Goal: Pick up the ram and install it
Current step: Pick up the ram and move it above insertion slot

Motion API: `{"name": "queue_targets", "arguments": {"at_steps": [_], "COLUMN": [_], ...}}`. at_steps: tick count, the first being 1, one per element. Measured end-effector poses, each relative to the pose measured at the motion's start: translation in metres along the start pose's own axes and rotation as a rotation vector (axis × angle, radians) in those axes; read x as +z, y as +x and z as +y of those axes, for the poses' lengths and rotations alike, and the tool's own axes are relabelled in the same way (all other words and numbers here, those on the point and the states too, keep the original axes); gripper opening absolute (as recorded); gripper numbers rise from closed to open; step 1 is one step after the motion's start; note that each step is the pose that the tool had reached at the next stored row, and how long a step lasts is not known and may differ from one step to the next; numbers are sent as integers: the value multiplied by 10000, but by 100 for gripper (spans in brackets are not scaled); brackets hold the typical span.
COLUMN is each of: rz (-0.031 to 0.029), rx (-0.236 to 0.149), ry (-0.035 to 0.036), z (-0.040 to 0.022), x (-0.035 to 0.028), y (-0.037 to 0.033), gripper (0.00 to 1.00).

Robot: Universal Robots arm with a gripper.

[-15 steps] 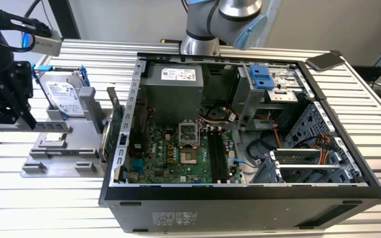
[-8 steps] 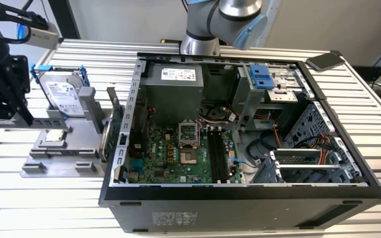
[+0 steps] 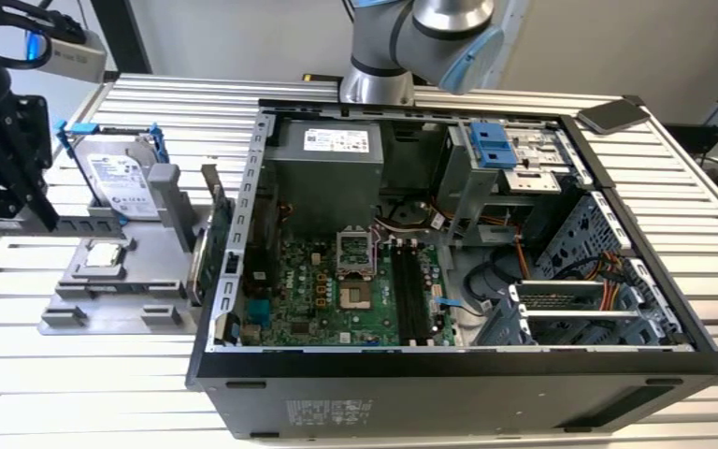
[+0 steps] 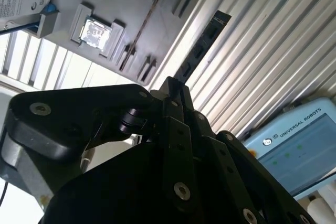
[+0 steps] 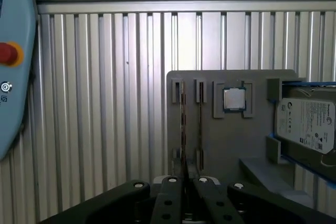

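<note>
Claw (image 4: pixel 172 88) clamped on the ram (image 4: pixel 202 45), nine o'clock of the case (image 3: pixel 459 363) in the exterior view; it's gripped near the middle, with some sticking out on both sides.

Table (image 3: pixel 85 374) is bare ribbed metal, brushed-looking with a soft sheen. The case (image 3: pixel 459 398) looks like matt black painted metal outside and raw grey sheet metal inside. The holder tray (image 5: pixel 231 145) is matt grey plastic. The processor (image 5: pixel 233 99) has a shiny silver metal lid, and the hard drive (image 5: pixel 307 124) has a glossy label. The gripper (image 4: pixel 172 85) is smooth black with bright screw heads, and the ram (image 4: pixel 202 45) looks dark and matt
</note>
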State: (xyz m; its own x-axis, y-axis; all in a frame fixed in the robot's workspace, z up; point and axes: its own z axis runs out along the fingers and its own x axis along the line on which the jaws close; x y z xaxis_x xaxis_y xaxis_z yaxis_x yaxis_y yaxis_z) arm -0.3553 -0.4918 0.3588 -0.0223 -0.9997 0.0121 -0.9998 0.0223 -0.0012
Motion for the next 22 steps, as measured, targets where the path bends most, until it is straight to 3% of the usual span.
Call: {"name": "queue_targets", "arguments": {"at_steps": [22], "rz": [-1], "rx": [0], "ry": [1], "z": [0], "x": [-236], "y": [3], "gripper": [0]}}
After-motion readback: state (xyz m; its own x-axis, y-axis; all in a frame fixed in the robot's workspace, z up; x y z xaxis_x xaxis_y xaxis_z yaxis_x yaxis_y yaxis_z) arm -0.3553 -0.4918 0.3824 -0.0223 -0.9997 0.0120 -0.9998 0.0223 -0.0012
